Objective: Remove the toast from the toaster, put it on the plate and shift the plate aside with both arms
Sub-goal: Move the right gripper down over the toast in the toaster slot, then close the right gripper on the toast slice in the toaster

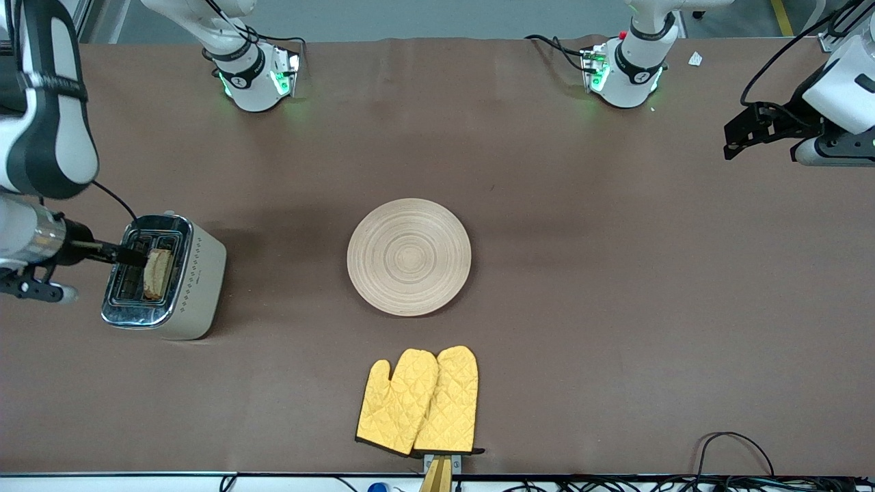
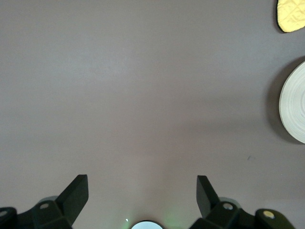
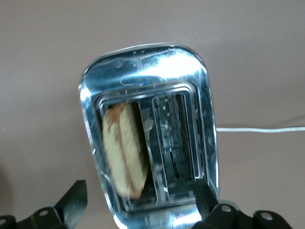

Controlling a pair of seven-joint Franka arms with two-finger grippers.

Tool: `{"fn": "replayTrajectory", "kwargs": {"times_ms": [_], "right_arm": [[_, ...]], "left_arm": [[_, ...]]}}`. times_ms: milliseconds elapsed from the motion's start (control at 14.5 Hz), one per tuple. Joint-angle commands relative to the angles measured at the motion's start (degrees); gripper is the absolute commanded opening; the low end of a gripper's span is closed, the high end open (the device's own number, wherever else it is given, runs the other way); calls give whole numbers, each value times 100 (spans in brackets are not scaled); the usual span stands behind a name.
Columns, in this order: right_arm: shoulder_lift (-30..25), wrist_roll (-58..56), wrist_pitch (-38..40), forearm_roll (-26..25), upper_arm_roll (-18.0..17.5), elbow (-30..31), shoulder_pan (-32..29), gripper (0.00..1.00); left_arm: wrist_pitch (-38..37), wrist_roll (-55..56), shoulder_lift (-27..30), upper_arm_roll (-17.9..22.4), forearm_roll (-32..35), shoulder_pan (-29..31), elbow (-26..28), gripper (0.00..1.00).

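Right claw (image 3: 140, 202) hangs spread over the toaster (image 1: 164, 277), fingers straddling its top, evidently lined up for the toast (image 1: 157, 273) standing in one slot. Plate (image 1: 409, 256) lies bare mid-worktop. Left claw (image 2: 143, 198), spread, waits over bare worktop (image 2: 143, 95).

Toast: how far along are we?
Nothing is finished. The toast sits in the toaster; the plate is bare. In hand: the open right end effector hovers over the toaster. The open left end effector waits over bare table. Lifting, plating, moving remain.
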State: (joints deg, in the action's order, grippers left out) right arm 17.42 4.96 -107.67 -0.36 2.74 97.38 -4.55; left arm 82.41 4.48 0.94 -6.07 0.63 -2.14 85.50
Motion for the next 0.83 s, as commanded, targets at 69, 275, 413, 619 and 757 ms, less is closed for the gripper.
{"fn": "replayTrajectory", "kwargs": {"times_ms": [69,275,413,619,757], "right_arm": [[164,49,-140,89,-81,-52,6,100],[244,41,-140,107,-98,-61,59,94],[244,-3,-105,115,-98,-61,68,37],[288,58,-79,142,-107,-52,174,2],[297,58,-79,142,-107,-61,165,1]], "left_arm": [[-120,-25,-68,-9,16,56,-183,100],[-137,-43,-59,35,16,64,-183,100],[-129,-52,-59,62,16,82,-183,100],[-111,-8,-77,62,16,64,-183,100],[-102,1,-77,62,8,73,-183,100]]}}
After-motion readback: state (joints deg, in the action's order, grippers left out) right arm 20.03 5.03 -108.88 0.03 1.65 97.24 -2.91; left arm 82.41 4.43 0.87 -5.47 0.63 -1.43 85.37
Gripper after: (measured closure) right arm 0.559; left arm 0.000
